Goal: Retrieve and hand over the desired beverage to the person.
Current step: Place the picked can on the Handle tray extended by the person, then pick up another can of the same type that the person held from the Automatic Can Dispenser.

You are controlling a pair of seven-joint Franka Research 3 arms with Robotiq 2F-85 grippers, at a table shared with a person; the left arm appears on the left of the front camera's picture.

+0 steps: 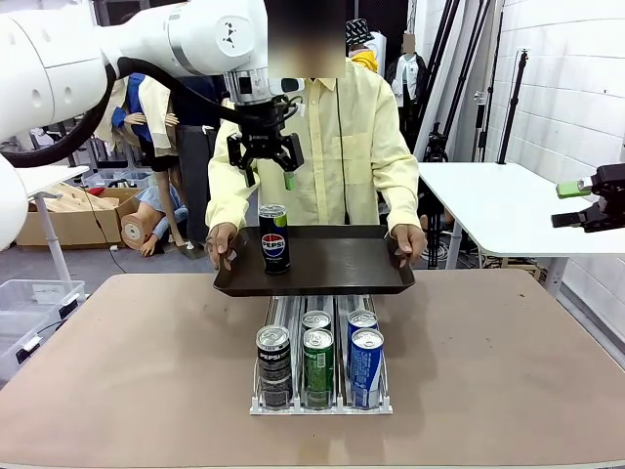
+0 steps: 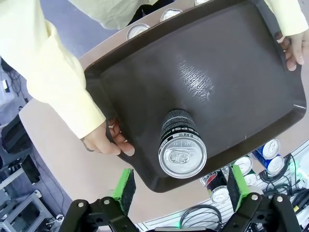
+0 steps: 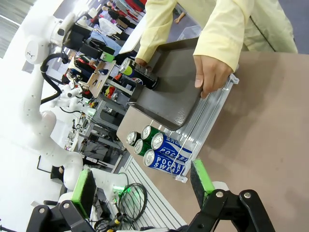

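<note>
The person [image 1: 337, 147] holds a smooth dark tray [image 1: 342, 269] mid-frame; the black cylindrical Pepsi can [image 1: 273, 239] stands on it, its silver lid visible from my left wrist. My left gripper [image 1: 269, 174] above it and right gripper [image 1: 584, 203] at far right — both gape, empty.

Left end effector [image 1: 269, 176], right end effector [image 1: 565, 204], both spread

Saw black Pepsi can [image 1: 273, 237] upright on left half of dark tray [image 1: 342, 262] — held level, both ends, by person [image 1: 347, 147] in pale-yellow shirt.
</note>
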